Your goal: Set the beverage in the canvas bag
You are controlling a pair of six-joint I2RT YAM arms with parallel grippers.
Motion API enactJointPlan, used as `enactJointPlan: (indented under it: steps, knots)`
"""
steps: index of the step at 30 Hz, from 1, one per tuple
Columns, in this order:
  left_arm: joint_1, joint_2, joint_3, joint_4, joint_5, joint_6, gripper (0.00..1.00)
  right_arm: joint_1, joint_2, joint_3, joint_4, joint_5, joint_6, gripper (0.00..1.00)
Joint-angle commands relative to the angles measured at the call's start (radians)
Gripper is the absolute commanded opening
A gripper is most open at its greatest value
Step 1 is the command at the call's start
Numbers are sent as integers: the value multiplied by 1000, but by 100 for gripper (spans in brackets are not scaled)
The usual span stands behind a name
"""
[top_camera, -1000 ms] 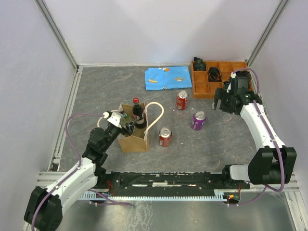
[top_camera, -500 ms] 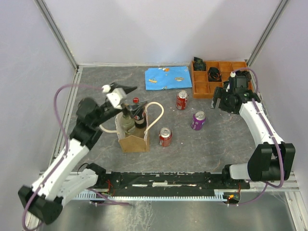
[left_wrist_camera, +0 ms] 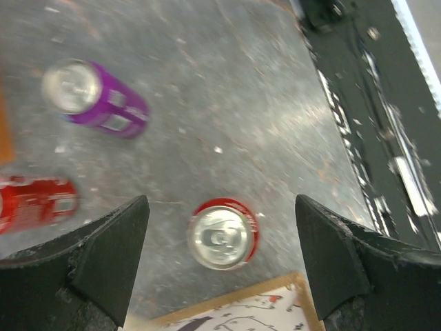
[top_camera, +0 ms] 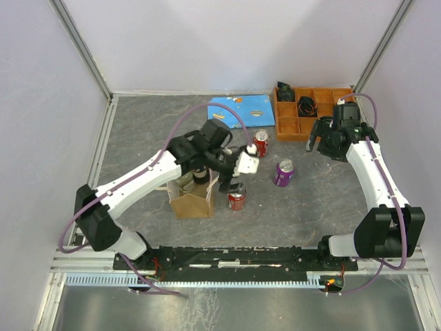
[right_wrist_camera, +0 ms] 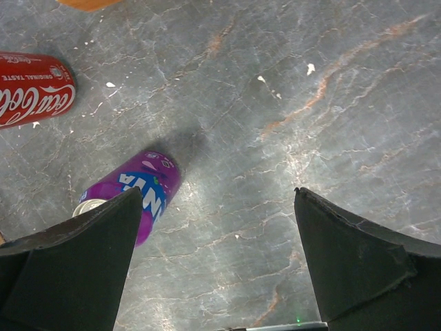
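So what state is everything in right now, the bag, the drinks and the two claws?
canvas bag: upright, top open
dark bottle: standing inside the bag, partly hidden
red can beside the bag: upright, not held
far red can: upright
purple can: upright
left gripper: open, empty, over the red can beside the bag
right gripper: open, empty
blue cloth: spread flat

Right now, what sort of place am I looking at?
Probably a robot test cell: blank white walls enclose a grey table, two arms are bolted at its edge, and drink cans sit about.
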Motion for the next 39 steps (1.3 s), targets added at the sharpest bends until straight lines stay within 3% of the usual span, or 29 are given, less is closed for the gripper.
enactJointPlan:
  steps: [1,10,16,23,27,30,34,35,39]
  knots:
    - [-48,34,15,-203,-56,188,93,-21,-46,36,-60,31,-10,99]
    - [-59,129,4,-185,-145,184,94,-38,-87,-37,-49,5,-4,99]
    - [-60,162,-43,-51,-228,142,95,-51,-97,-41,-51,3,-18,99]
    - [-59,205,-87,-9,-270,133,95,-61,-97,-35,-54,-3,-18,99]
    - [-60,208,-124,15,-283,134,90,-66,-92,-32,-54,-8,-19,99]
    - [-59,202,-124,15,-277,131,69,-67,-91,-30,-54,-11,-18,99]
    - [-60,171,-93,44,-246,83,11,-68,-87,-33,-50,-16,-16,99]
    - [-60,160,-80,60,-238,62,4,-68,-86,-36,-48,-17,-15,99]
    - [-59,118,7,130,-206,-22,3,-69,-86,-50,-38,-27,-8,99]
